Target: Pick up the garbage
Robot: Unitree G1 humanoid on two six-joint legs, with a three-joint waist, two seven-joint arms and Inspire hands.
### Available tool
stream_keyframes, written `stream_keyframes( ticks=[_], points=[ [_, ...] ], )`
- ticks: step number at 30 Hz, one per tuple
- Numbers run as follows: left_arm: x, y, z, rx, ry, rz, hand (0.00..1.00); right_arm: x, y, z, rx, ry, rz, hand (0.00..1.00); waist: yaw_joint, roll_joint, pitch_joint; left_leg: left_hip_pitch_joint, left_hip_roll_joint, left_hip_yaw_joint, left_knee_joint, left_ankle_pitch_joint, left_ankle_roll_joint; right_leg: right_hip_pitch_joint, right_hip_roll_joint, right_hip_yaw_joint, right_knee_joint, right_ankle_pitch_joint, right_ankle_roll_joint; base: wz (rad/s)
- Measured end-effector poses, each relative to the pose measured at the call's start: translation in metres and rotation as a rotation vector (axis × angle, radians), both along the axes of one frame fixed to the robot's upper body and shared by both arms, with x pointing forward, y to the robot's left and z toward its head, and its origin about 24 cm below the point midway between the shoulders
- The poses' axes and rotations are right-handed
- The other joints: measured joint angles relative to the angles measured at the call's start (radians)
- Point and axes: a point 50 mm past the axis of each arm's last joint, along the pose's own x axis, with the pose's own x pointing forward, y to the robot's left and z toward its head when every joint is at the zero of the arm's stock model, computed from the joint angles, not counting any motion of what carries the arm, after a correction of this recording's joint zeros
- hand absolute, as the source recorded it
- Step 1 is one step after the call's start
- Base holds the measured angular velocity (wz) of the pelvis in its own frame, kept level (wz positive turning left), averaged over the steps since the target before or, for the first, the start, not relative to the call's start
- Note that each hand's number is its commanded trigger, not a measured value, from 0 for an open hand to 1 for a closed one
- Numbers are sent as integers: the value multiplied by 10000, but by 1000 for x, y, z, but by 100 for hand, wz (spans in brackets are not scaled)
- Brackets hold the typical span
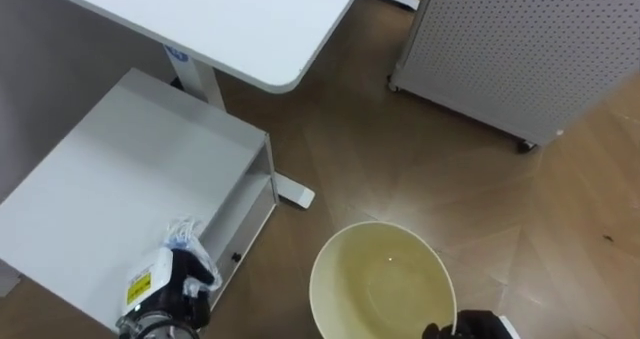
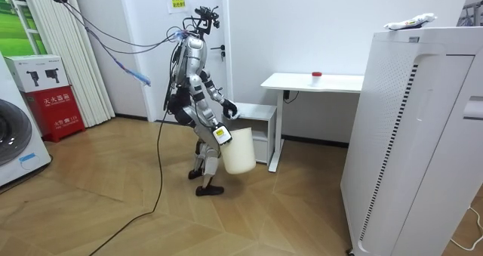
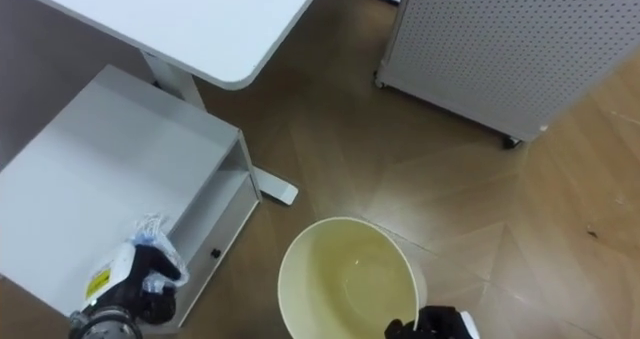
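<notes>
My left hand shows at the lower left, over the front edge of a low white cabinet. Its dark fingers are curled round a crumpled clear plastic wrapper with a bit of blue, which sticks up above them. A round cream bin hangs just right of it, mouth up, its inside bare. My right hand grips the bin's near right rim at the bottom edge of the view. In the room view I stand bent forward beside the cabinet, with the bin before my legs.
A white desk stands over the cabinet, its flat foot on the wood floor. A perforated white unit on castors stands at the upper right. In the room view a small red thing lies on the desk.
</notes>
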Motion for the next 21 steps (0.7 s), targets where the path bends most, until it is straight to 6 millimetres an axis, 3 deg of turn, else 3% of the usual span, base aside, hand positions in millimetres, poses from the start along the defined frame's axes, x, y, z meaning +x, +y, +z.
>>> stream_keyframes(
  ticks=[2, 3, 5, 9, 15, 21],
  points=[
    [-6, -3, -4, -442, -91, 178, 100, -1, 1, -1, -15, -22, 62, 100, 110, -5, -39, 156, -12, 74, -162, 29, -8, 102, 5, 40, -109, 24, 4, -6],
    [-11, -6, -7, -604, -72, 125, 100, -3, 1, -2, -79, 28, 113, 100, 192, 4, -149, 237, -54, 104, -271, 42, -23, 140, -13, 53, -159, 25, 6, -4],
    [-17, -11, -10, -848, -163, -17, 100, -6, 1, -4, -137, 135, 156, 100, 273, 14, -229, 396, -157, 103, -479, 107, -37, 303, -19, 47, -321, 36, 25, 3],
    [-25, -40, -10, -1945, -482, -614, 100, -14, 3, -9, -75, 331, 165, 100, 545, 58, -267, 719, -161, 104, -873, 202, -46, 675, -2, 2, -761, 135, 88, 2],
    [-33, -84, -11, -3132, -182, -2271, 100, -16, 12, -9, 72, 209, 673, 100, 519, 32, -286, 850, -476, 215, -1286, 323, 56, 623, -201, 85, -800, 128, 161, 3],
    [-47, -115, -16, -3528, 630, -4118, 100, -17, 29, -12, 528, 354, 1595, 100, 508, -45, -310, 1014, -491, 392, -1327, 328, 64, 654, -189, 242, -795, 144, 195, -7]
  ],
)
